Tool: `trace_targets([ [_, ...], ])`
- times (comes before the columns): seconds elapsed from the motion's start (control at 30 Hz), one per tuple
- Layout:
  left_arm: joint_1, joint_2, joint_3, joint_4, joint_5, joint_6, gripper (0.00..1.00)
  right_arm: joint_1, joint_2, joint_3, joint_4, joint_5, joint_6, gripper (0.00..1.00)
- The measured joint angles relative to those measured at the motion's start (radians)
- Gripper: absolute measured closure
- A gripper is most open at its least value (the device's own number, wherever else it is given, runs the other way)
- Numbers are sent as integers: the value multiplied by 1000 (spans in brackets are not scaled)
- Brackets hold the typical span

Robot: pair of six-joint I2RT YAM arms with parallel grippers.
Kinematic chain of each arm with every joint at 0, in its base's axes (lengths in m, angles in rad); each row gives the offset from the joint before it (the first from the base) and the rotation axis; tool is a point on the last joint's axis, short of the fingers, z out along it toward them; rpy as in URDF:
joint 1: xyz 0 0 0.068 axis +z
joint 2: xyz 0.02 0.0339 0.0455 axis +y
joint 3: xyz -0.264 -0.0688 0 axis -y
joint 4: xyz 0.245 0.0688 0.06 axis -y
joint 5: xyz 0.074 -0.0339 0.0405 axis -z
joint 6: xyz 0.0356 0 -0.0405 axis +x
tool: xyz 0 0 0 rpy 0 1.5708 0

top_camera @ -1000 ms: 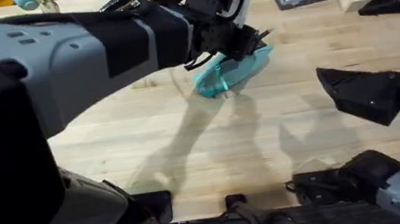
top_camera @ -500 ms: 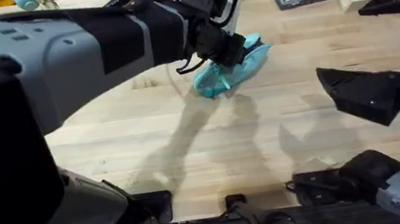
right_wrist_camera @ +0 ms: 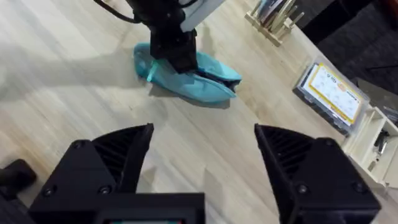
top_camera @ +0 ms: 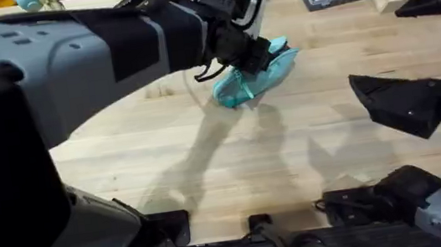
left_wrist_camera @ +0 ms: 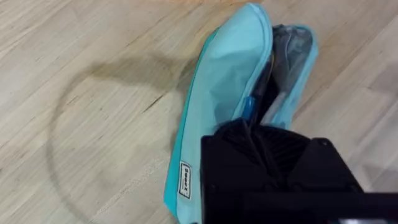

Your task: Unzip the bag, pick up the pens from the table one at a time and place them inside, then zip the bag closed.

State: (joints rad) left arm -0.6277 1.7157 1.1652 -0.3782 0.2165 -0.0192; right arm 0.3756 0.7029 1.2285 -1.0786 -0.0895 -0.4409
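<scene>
I see the bag (top_camera: 253,79) on the tabletop (top_camera: 234,164), unzipped, directly under my left end effector (top_camera: 253,55), whose grip I cannot tell. My right end effector (right_wrist_camera: 202,165) hangs spread, well apart. The bag's label (left_wrist_camera: 185,180) is unreadable.

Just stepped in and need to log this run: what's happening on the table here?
The left arm reaches across the table, its claw down at the open mouth of the light teal bag. The left wrist view shows the zipper undone, the grey lining exposed and something dark and slim inside; whether that is a pen is unclear. The right claw hangs open above bare wood, holding nothing, apart from the bag.
</scene>
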Motion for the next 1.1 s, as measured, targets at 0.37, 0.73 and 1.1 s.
trace_targets([
  [0.37,0,48,2,16,1,0,958,0,0,0,0,0,0,3],
  [0.73,2,52,6,15,0,3,877,0,0,0,-7,0,0,3],
  [1.1,2,57,6,17,3,3,9,0,0,0,-7,0,0,3],
])
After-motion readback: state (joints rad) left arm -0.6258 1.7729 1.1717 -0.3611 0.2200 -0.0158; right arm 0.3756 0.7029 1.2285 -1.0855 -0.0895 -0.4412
